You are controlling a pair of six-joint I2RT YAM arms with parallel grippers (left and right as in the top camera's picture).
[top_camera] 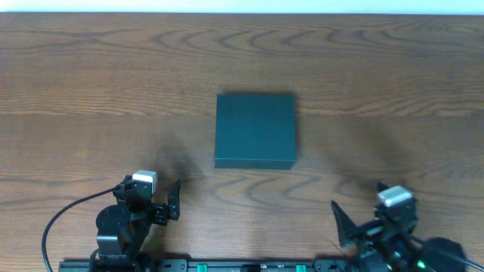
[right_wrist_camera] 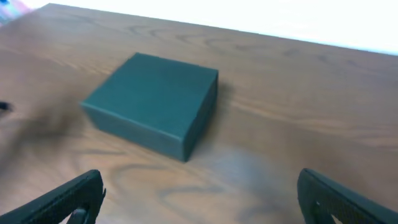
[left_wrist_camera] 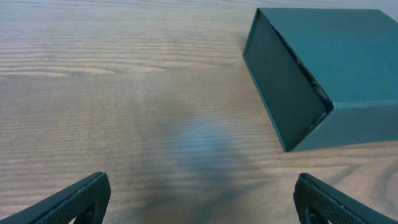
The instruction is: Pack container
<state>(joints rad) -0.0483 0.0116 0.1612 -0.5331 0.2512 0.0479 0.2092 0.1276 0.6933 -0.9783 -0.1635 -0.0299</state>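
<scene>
Overhead view: dark slate-blue, matte, square cardboard container (top_camera: 255, 130) sits closed mid-way across the wood-grain desk (top_camera: 91, 68), well apart from both arms.

Risks, as I judge them: box looks light and the wood smooth, so a one-sided nudge at its flap could slide or spin it instead of opening it; it prob. needs bracing w/ the other arm. Can't tell which edge is hinged, since the R wrist view is blurry, so prying the wrong side may crush a wall. No items to pack in sight.

The left tool (top_camera: 151, 198) & right tool (top_camera: 374, 219) have jaws spread fully wide, holding and touching nothing.
</scene>
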